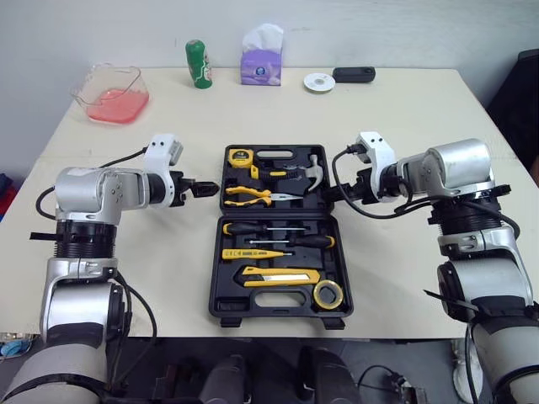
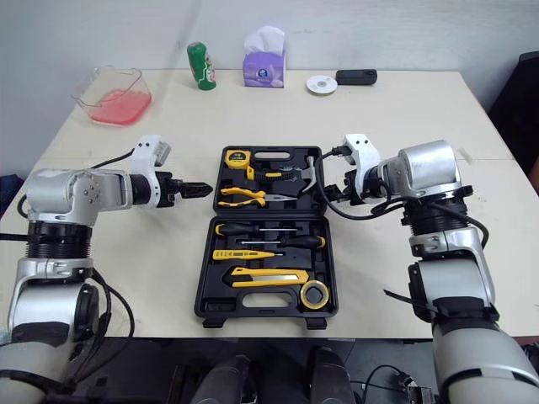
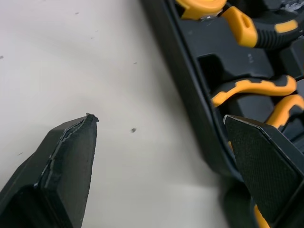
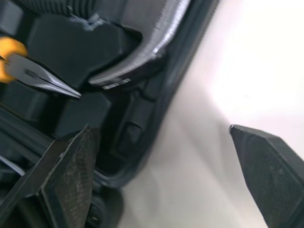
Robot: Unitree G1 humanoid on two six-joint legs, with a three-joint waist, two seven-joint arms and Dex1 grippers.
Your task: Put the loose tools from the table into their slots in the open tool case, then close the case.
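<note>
One stiff, likely light black plastic tool case (image 1: 216, 278); left gripper (image 1: 202, 187) and right gripper (image 1: 331, 195) flanked its graspable lid edges, nine and three o'clock, fingers (image 3: 66, 171) spread, empty.

Pretty plain room tbh. A cream rectangular table (image 1: 404, 118) with a matte top takes up most of the space. Behind it there's a bare pale grey-white wall (image 1: 404, 34). The light is soft and even all over.

Along the table's far edge sits the usual clutter. On the left is a clear plastic tub with pink stuff inside (image 1: 112, 94), then a green bottle (image 1: 198, 64) and a purple tissue box (image 1: 261, 61) with a white tissue poking out. After that comes a small white disc (image 1: 319, 82), with a flat black gadget (image 1: 354, 74) just beside it.

Something dark and bulky (image 1: 520, 97) pokes in past the far right corner, can't tell what it is. The dark floor (image 1: 396, 358) shows under the near edge.
</note>
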